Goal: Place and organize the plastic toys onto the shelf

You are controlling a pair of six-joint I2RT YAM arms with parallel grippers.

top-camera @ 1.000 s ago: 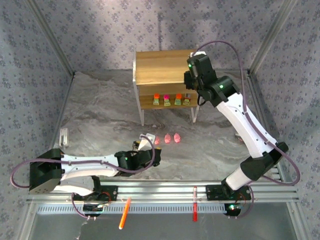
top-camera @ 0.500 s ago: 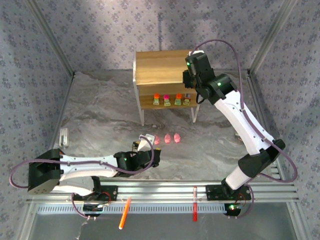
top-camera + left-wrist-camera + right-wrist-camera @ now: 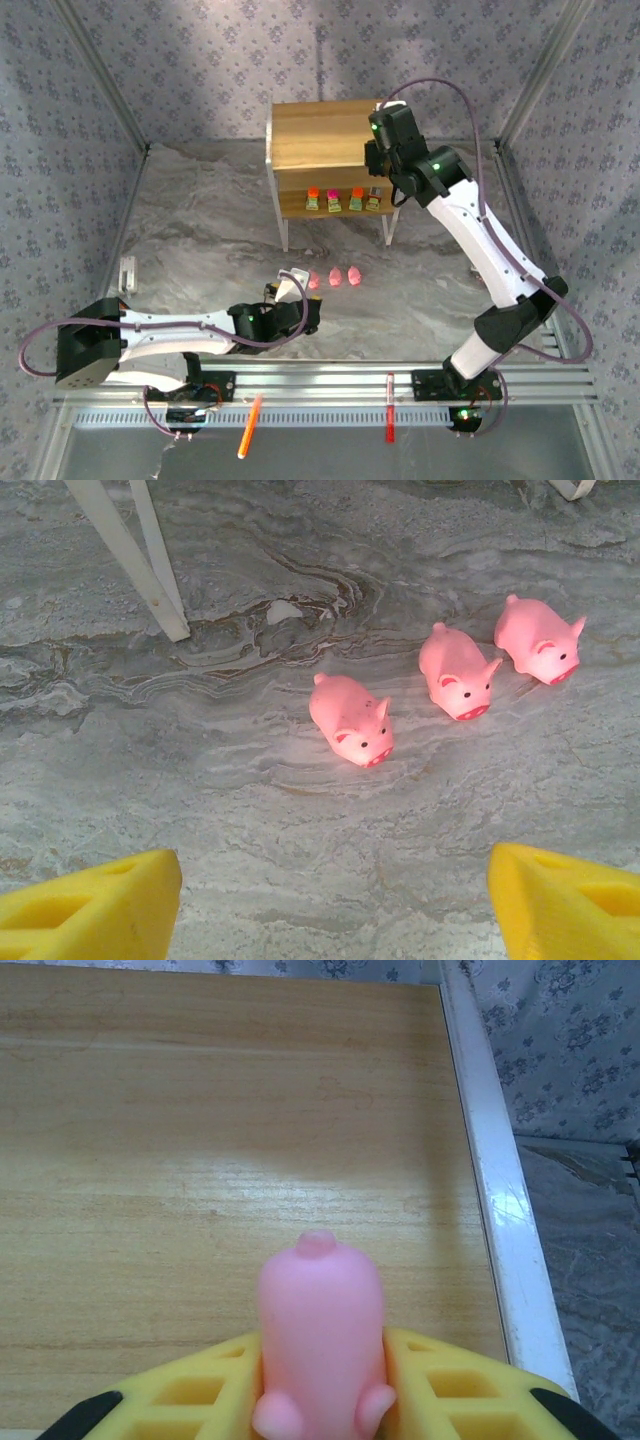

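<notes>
Above the top board of the light wooden two-tier shelf, right gripper clamps a rounded pink plastic pig and has nudged further inboard this last second. Set-down looks imminent. Meanwhile left gripper hangs wide over three more pink pigs on the table.

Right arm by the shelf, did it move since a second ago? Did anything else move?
The right arm slid a little left, carrying its wrist farther over the shelf top. Its jaws stayed shut on one pink pig. The left arm, the three pigs on the table and the four blocky toys low on the shelf did not move.
</notes>
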